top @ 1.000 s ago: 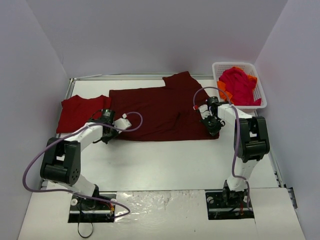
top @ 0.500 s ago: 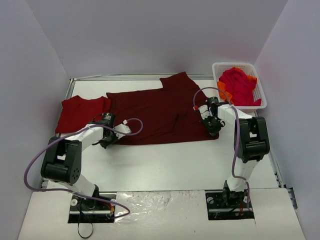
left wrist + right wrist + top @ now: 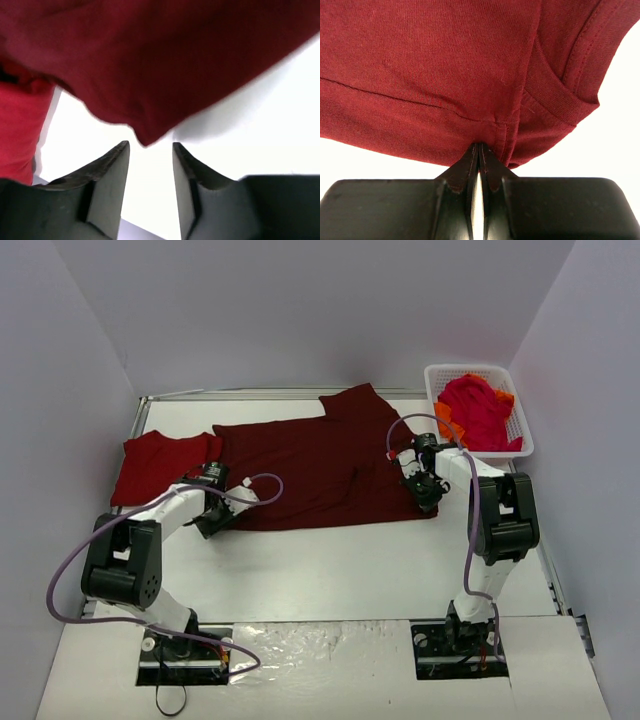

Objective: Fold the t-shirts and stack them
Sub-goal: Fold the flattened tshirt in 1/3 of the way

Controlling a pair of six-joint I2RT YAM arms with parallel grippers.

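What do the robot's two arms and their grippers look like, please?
Both arms pair white links with boxy black joint housings; the left arm and right arm each trail a looping lilac cable. The left gripper and right gripper have matte black, tapering wedge fingers.

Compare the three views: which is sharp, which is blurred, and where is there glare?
Right wrist: sharp, stitching on the maroon shirt shows. Left wrist: soft, shirt edge and left pincer blurred. Top: evenly lit, sheen on the crinkled sheet.

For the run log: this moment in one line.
left gripper: open, empty | right gripper: shut on maroon t-shirt hem | shirt spread on table
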